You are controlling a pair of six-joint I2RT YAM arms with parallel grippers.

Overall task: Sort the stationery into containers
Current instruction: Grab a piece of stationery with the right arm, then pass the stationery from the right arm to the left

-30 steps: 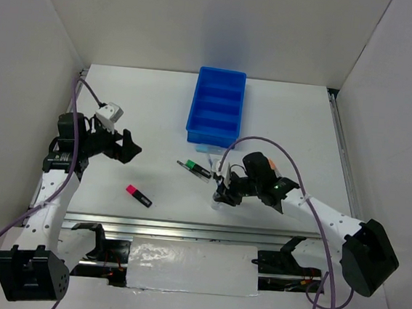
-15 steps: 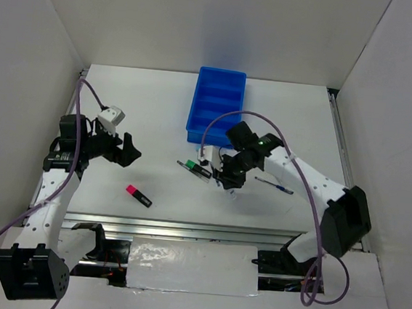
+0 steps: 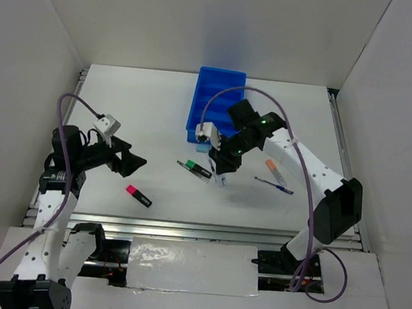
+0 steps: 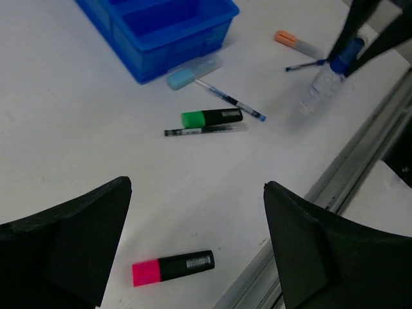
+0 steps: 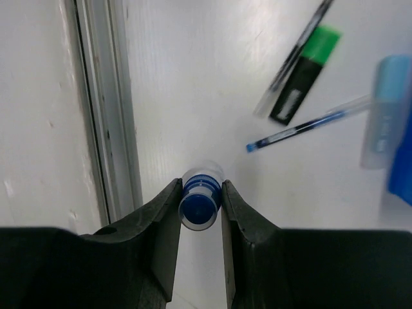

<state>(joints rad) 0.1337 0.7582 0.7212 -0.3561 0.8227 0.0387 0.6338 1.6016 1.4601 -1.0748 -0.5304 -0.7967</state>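
We have the right gripper (image 5: 200,193) clenched on the bottle (image 4: 320,91), its two fingers pinching the blue cap from either side while the clear body hangs below. From the left wrist view the bottle appears lifted off the table (image 3: 144,112), just in front of the near end of the blue tray (image 3: 192,117) and between the green highlighter (image 4: 212,118) and the orange marker (image 4: 293,42). We judge it light and rigid, but the smooth round cap is a small, slippery hold, so the body could swing or twist on the way over. A grip lower on the body would risk squeezing thin plastic, so the cap seems the better place. Our left gripper (image 4: 196,187) hovers with its fingers spread wide and holding nothing, above the pink highlighter (image 4: 172,266). That one looks stiff and stubby, and we would take it across the middle of its black barrel.
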